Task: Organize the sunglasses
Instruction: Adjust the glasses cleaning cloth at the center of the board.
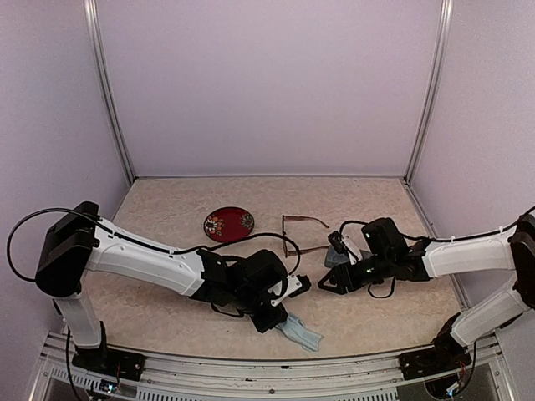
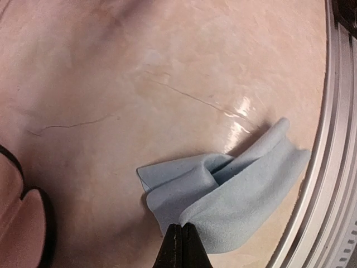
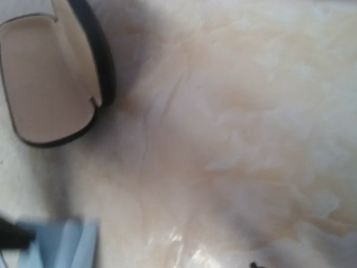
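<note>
The reddish-brown sunglasses (image 1: 298, 234) lie on the table with their arms spread, beyond both grippers and touched by neither. My left gripper (image 2: 182, 245) hangs low near the table's front edge, shut on one edge of a crumpled light-blue cloth (image 2: 234, 195), which in the top view (image 1: 302, 332) trails toward the front rail. My right gripper (image 1: 333, 281) hovers just right of the left one. Its fingers do not show in the right wrist view, so I cannot make out how its jaws stand.
An open black case with a beige lining (image 3: 50, 72) lies close to both grippers; its rim (image 2: 47, 223) also shows in the left wrist view. A red round disc (image 1: 228, 224) sits left of the sunglasses. A grey-blue thing (image 1: 337, 257) lies by the right wrist. The metal front rail (image 2: 334, 184) runs close by.
</note>
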Controlling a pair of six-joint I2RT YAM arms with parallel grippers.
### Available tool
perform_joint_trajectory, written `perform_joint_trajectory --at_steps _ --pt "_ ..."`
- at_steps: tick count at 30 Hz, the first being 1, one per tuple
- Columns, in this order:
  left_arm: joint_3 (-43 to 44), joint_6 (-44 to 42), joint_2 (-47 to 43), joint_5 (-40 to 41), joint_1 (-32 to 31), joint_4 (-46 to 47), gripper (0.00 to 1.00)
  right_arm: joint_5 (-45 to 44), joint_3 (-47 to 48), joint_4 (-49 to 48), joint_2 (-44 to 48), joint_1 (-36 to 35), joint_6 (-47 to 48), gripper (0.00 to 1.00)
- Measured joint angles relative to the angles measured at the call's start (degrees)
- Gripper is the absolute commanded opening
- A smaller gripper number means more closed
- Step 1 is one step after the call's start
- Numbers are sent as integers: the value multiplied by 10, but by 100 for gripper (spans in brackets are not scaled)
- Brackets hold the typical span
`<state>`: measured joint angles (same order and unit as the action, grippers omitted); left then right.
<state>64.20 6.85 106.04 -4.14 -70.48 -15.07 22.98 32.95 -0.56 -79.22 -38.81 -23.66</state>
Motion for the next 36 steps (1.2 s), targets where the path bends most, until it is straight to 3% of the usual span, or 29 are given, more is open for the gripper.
perform_joint_trajectory --at_steps 6,18,36 --pt "-6 35 3 -4 37 26 0 46 -27 -3 4 -4 4 49" --pt "-19 68 12 -54 44 59 0 84 -77 -15 72 -65 -13 39" --pt "-45 68 12 -64 29 70 0 76 -78 -44 13 -147 -48 32"
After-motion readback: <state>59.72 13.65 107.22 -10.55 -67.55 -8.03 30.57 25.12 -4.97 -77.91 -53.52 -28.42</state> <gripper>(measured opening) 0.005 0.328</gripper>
